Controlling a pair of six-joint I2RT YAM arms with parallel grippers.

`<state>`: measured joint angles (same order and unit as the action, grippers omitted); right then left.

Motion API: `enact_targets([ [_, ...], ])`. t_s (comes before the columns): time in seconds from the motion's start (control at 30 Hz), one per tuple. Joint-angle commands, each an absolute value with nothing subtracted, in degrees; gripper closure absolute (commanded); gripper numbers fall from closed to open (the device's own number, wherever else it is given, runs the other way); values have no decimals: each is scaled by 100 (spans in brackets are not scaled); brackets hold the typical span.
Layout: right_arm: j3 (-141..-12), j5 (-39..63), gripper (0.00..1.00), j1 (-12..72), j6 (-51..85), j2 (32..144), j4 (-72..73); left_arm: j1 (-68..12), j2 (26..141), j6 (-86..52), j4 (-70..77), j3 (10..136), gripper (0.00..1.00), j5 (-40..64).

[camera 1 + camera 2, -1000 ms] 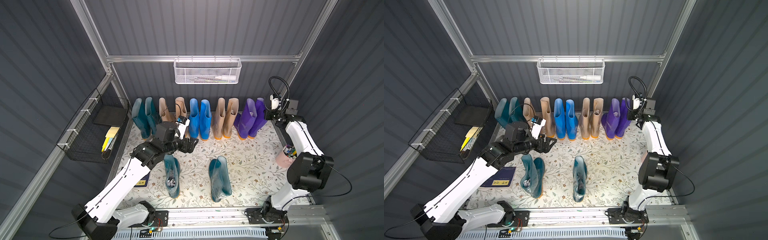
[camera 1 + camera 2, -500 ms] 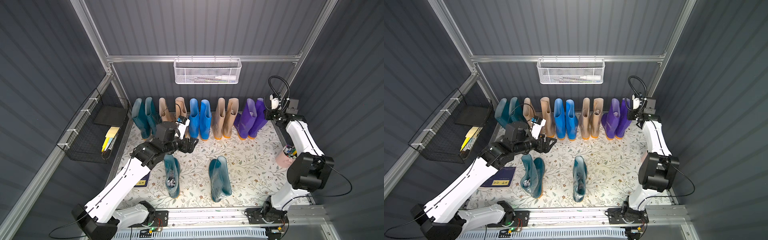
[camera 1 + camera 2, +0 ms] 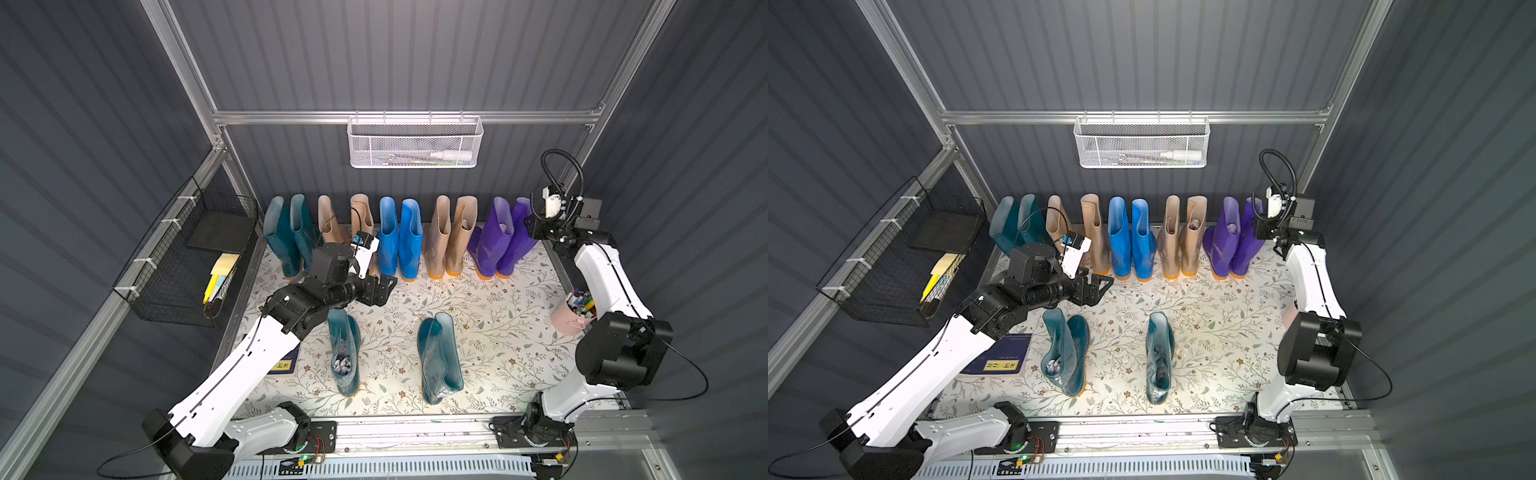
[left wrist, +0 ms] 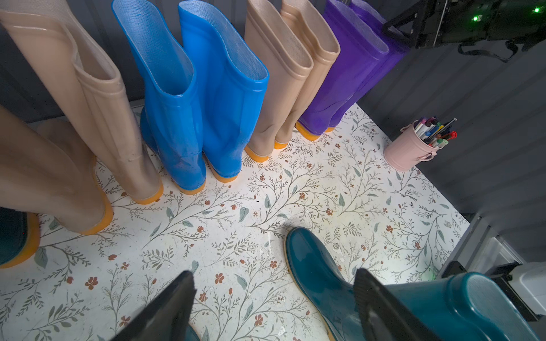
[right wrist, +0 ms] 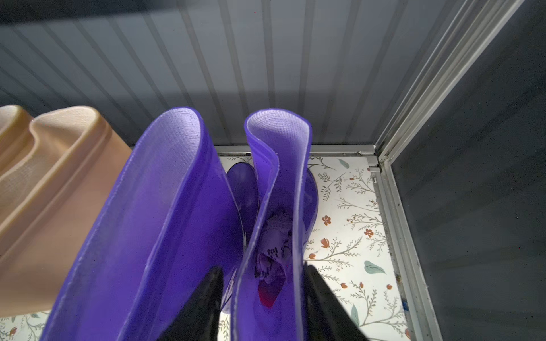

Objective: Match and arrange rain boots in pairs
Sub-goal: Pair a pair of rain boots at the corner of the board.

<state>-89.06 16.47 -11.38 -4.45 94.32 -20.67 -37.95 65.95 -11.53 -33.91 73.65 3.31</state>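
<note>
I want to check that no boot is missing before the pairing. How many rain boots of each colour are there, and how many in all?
dark teal boots: 4
beige boots: 4
bright blue boots: 2
purple boots: 2
Total: 12

We are seeing 10 boots (image 3: 409, 241) standing side by side along the back wall (image 3: 291, 166). Before them on the mat (image 3: 498, 332), the left front boot (image 3: 344, 357) and the right front boot (image 3: 440, 357) are standing apart. A cup of markers (image 3: 566, 322) is sitting at the mat's right edge.
</note>
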Motion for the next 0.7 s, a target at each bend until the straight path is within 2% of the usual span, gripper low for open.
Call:
enact_targets([
  [0.0, -8803, 1679, 47, -1116, -346, 9088, -1996, -3823, 6480, -1103, -3625, 7666, 12, 104],
  [0.17, -8636, 1661, 37, -1099, -231, 8796, -1980, -3823, 6487, -1112, -3914, 7901, 10, -60],
  [0.43, -8352, 1670, 30, -906, -13, 8246, -2198, -3823, 6522, -1276, -4280, 8047, 9, -409],
  [0.67, -7768, 1516, 24, -268, 222, 7643, -2285, -3823, 6868, -1609, -5569, 9164, 7, -959],
])
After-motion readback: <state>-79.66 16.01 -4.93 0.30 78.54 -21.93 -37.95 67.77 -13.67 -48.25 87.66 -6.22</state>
